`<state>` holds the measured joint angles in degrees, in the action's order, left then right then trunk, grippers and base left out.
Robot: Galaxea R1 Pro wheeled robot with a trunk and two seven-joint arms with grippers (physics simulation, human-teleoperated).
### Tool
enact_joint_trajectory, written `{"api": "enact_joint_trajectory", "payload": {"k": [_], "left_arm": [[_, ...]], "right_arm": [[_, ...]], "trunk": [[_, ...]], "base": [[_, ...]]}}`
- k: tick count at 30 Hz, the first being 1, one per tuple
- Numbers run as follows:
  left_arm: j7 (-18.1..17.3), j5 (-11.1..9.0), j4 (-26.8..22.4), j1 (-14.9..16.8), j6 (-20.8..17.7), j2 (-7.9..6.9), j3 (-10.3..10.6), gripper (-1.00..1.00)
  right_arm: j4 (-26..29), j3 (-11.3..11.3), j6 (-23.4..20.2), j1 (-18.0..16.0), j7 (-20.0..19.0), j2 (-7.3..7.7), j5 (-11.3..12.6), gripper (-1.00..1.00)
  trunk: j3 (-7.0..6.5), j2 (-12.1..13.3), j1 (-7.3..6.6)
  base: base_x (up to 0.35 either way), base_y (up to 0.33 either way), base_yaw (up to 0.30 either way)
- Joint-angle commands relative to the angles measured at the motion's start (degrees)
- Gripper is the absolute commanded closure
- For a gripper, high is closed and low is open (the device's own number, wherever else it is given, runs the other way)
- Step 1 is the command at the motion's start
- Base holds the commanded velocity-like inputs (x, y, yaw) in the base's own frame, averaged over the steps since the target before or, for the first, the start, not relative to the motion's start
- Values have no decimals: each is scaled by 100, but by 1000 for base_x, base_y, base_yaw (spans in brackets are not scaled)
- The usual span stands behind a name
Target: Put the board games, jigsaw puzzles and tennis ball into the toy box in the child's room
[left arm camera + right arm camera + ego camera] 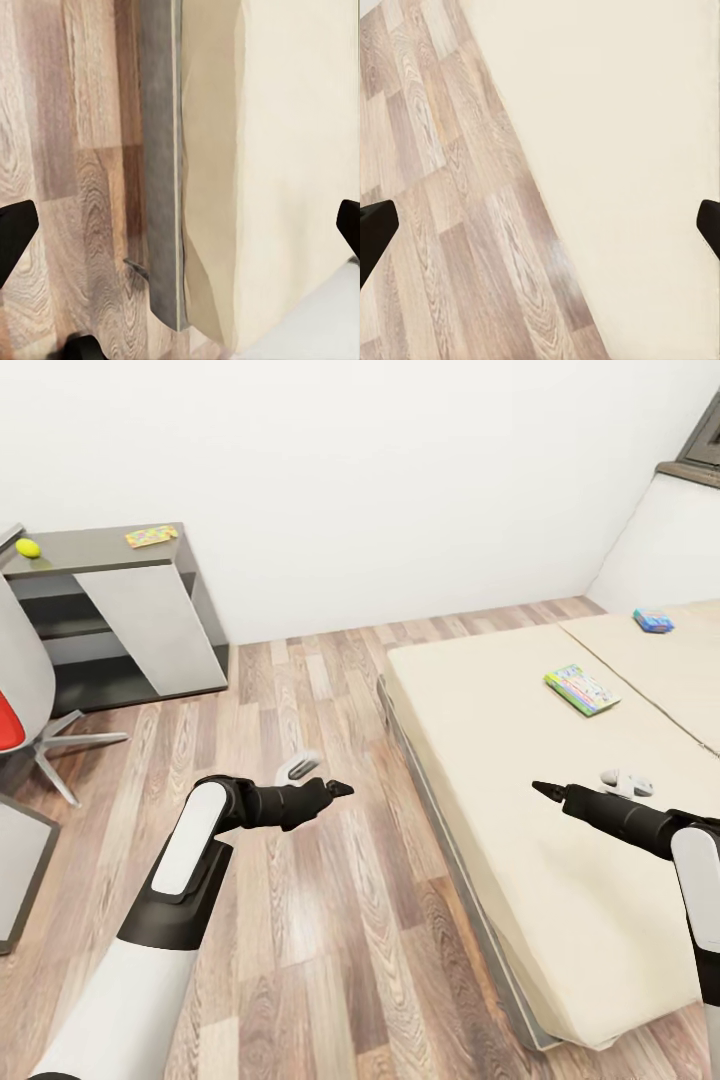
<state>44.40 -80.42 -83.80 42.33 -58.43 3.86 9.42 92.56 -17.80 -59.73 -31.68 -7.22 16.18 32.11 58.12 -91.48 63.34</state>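
Two board games lie on the beige bed (500,780): a flat green-edged colourful one (582,690) and a small light-blue one (652,621) farther back. On the dark grey table (100,550) at the far left sit the yellow-green tennis ball (28,547) and one jigsaw puzzle (151,536). The toy box is out of view. My left gripper (340,790) (180,232) hovers open over the wood floor beside the bed's edge. Over the mattress's near part hangs my right gripper (540,788) (540,225), open and empty, well short of both games.
A swivel chair (20,710) with a red seat stands by the table at the left. A grey furniture corner (20,860) juts in at the lower left. The bed's grey base (161,187) runs along the plank floor (300,920). White walls close the back.
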Motion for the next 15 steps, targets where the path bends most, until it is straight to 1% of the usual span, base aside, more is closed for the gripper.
{"api": "enact_joint_trajectory", "payload": {"k": [1,15], "left_arm": [[60,-53,-5,3,-9,1,-2,-100],[60,-54,-5,3,-6,1,-2,-100]], "right_arm": [[2,-7,-27,-5,-60,0,-55,-100],[3,-5,-27,-5,-60,-1,-55,-100]], "trunk": [[-6,-2,0],[-136,-2,0]], "base": [[0,1,-134],[0,0,-134]]}}
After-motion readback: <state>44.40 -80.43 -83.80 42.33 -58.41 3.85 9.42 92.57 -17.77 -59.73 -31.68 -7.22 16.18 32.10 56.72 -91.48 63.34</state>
